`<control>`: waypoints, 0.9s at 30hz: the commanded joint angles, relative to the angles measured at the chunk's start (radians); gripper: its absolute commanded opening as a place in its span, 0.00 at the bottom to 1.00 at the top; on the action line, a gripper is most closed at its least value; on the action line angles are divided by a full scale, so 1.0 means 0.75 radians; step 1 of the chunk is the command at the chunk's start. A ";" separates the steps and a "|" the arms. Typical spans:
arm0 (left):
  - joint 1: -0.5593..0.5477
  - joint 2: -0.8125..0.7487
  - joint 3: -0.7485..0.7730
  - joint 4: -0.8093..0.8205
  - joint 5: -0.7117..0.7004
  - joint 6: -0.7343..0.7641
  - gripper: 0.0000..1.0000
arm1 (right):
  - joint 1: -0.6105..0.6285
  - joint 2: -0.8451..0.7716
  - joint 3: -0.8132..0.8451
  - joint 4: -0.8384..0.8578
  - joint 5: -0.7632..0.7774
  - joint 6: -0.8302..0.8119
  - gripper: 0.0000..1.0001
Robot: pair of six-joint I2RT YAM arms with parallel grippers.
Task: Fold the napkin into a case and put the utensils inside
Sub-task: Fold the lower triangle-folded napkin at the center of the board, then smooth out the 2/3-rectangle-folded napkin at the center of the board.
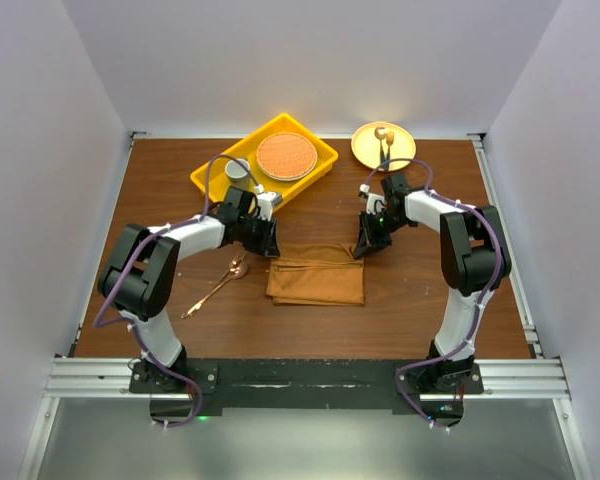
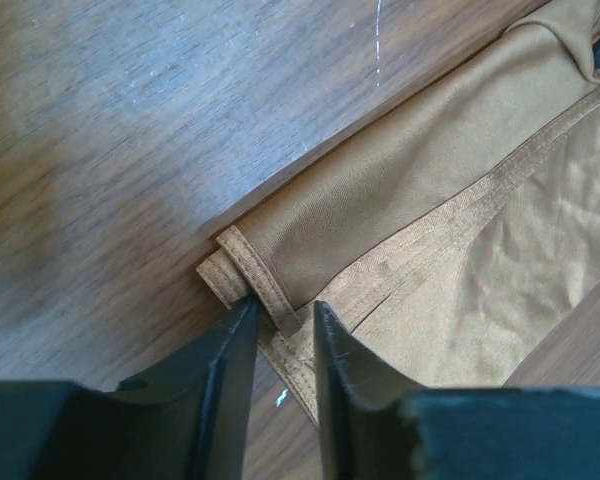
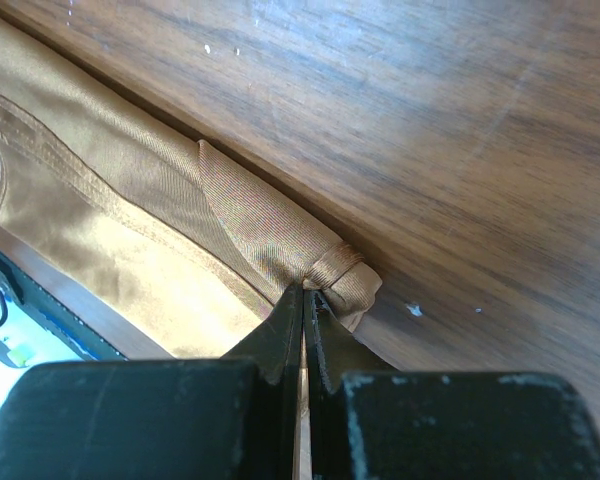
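The rust-brown napkin (image 1: 315, 278) lies folded into an oblong on the wooden table. My left gripper (image 1: 270, 245) is at its far left corner. In the left wrist view the left gripper (image 2: 283, 308) is open, its fingers straddling the stitched hem of the napkin (image 2: 430, 200) without clamping it. My right gripper (image 1: 365, 245) is at the far right corner. The right wrist view shows the right gripper (image 3: 305, 290) shut, pinching the bunched corner of the napkin (image 3: 130, 200). The copper spoon (image 1: 218, 287) lies on the table left of the napkin.
A yellow tray (image 1: 220, 170) at the back holds an orange round plate (image 1: 285, 155) and a small cup (image 1: 238, 170). A yellow plate (image 1: 400, 152) at the back right carries a dark-handled utensil (image 1: 383, 140). White walls enclose the table.
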 commanded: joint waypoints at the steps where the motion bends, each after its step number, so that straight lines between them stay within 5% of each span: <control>1: 0.009 -0.006 0.058 0.006 0.040 -0.015 0.23 | 0.008 -0.006 0.060 -0.029 0.033 -0.014 0.00; 8: 0.009 -0.065 0.076 -0.068 0.060 0.003 0.00 | 0.010 -0.075 0.090 -0.109 -0.004 0.019 0.00; 27: 0.009 -0.092 0.001 -0.166 0.085 0.028 0.00 | 0.051 -0.125 -0.083 -0.072 0.027 0.037 0.00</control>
